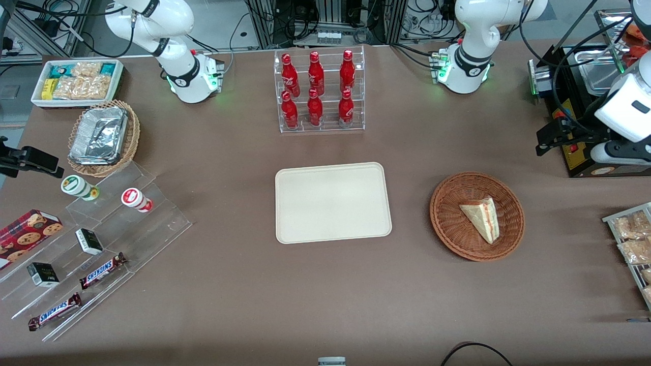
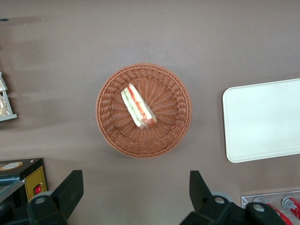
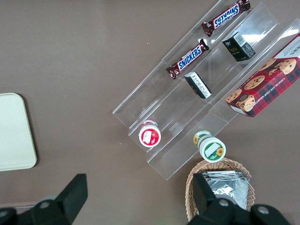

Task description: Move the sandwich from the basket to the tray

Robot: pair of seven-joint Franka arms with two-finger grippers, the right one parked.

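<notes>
The sandwich point(image 1: 482, 219) is a pale bread wedge with a red and green filling stripe. It lies in the round reddish-brown wicker basket point(image 1: 447, 223), toward the working arm's end of the table. The cream tray point(image 1: 333, 202) lies flat beside the basket, mid-table, with nothing on it. My left gripper point(image 1: 553, 136) hangs high above the table, farther from the front camera than the basket. In the left wrist view the gripper point(image 2: 135, 182) is open and holds nothing, well above the table, with the sandwich point(image 2: 138, 107), basket point(image 2: 112, 122) and tray point(image 2: 262, 119) below.
A clear rack of red bottles point(image 1: 318, 91) stands farther back than the tray. A black appliance point(image 1: 585, 127) sits under the working arm. A rack of snack packets point(image 1: 633, 244) is near the basket at the table edge. Candy shelves point(image 1: 91, 254) lie toward the parked arm's end.
</notes>
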